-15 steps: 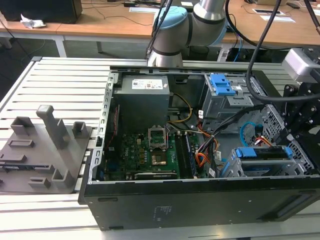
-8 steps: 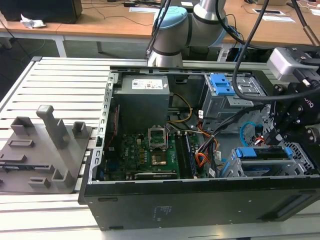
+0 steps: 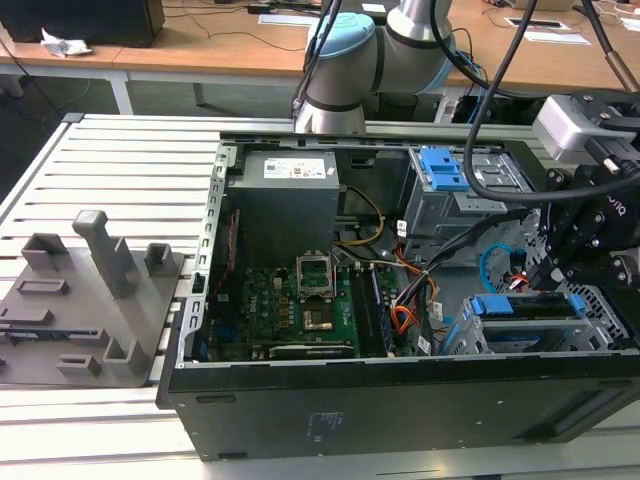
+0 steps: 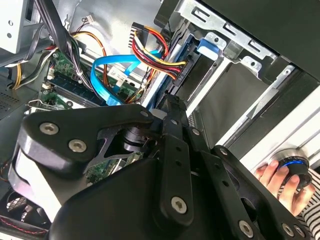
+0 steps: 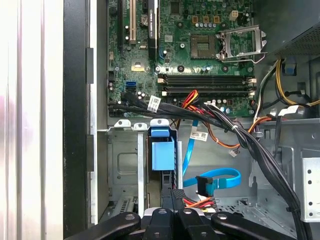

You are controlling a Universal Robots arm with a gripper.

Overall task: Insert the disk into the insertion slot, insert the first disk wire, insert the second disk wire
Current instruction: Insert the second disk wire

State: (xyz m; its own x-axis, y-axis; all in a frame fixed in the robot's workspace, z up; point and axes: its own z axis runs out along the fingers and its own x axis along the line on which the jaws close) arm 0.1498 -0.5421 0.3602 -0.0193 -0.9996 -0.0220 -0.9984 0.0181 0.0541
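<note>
Second wrist view put the gripper (image 4: 172,104) closest, its two black fingers pressed together with nothing visible between them. Their tips sat right at a black plug (image 4: 176,82) trailing red, yellow and black wires (image 4: 155,52); whether they touched it could not be told. As far as could be seen, that plug lay against the edge of the disk (image 5: 162,154). In the first wrist view the disk's blue carrier sat in the insertion slot (image 5: 125,167), directly ahead of the fingertips. Just to one side of the gripper, a flat blue cable (image 5: 216,179) lay looped on the case floor, its end loose and apart from the disk. Beyond the slot a bundle of black cables (image 5: 235,132) crossed the case, and past it lay the green motherboard (image 5: 200,55). Outside the case, off to the gripper's side, a person's hand (image 4: 277,180) curled around a round knob (image 4: 294,167) with a blue ring. Exterior view showed the open computer case (image 3: 400,400) on a slatted table (image 3: 110,160), with a grey fixture tray (image 3: 80,300) far across from the gripper.
</note>
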